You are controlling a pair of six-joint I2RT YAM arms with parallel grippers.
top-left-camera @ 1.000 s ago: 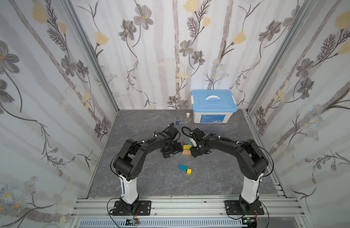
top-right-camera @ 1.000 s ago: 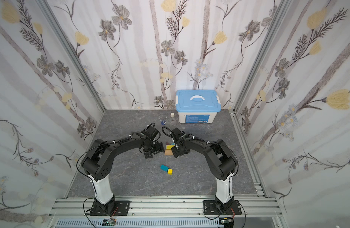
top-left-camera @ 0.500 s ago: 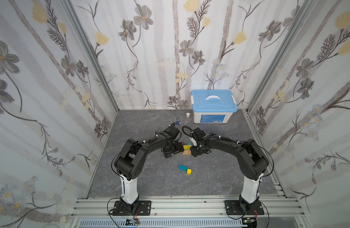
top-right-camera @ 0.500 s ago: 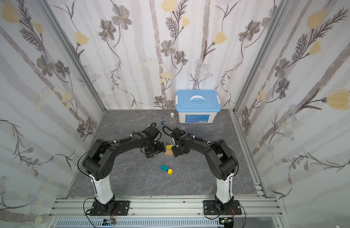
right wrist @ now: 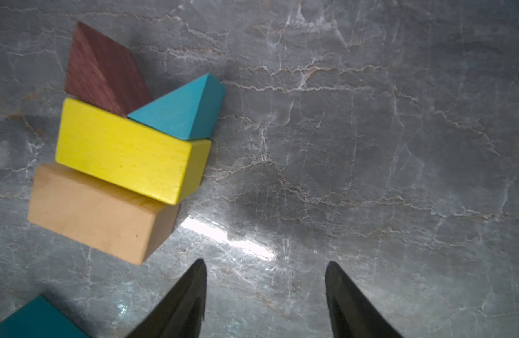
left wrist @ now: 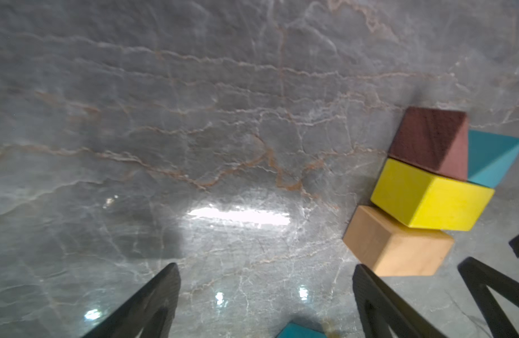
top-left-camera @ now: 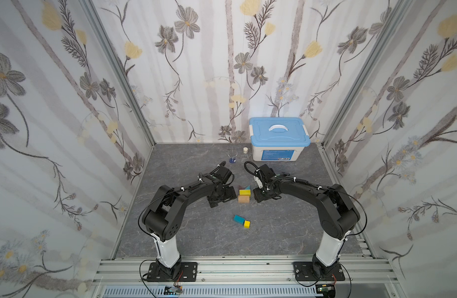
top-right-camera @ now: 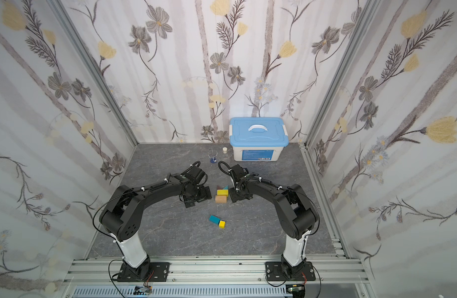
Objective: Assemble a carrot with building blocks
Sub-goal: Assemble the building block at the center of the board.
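Observation:
Four building blocks lie joined flat on the grey table as a partial carrot: maroon wedge (top-left-camera: 240, 187), teal wedge (top-left-camera: 247, 187), yellow brick (top-left-camera: 244, 192) and tan brick (top-left-camera: 243, 199). The same maroon wedge (right wrist: 103, 70), teal wedge (right wrist: 182, 111), yellow brick (right wrist: 126, 149) and tan brick (right wrist: 97, 210) show in the right wrist view. A teal brick (top-left-camera: 239, 219) and a yellow cube (top-left-camera: 246, 224) lie touching each other nearer the front. My left gripper (left wrist: 265, 266) is open and empty, just left of the tan brick (left wrist: 396, 243). My right gripper (right wrist: 265, 262) is open and empty, just right of the column.
A blue-lidded white box (top-left-camera: 280, 140) stands at the back wall. A small beaker (top-left-camera: 232, 158) with blue liquid and a small vial (top-left-camera: 245, 151) stand left of it. Flowered walls close in the left, back and right sides.
The left arm has shifted slightly beside the column. The blocks look unchanged, and the right arm has also shifted slightly.

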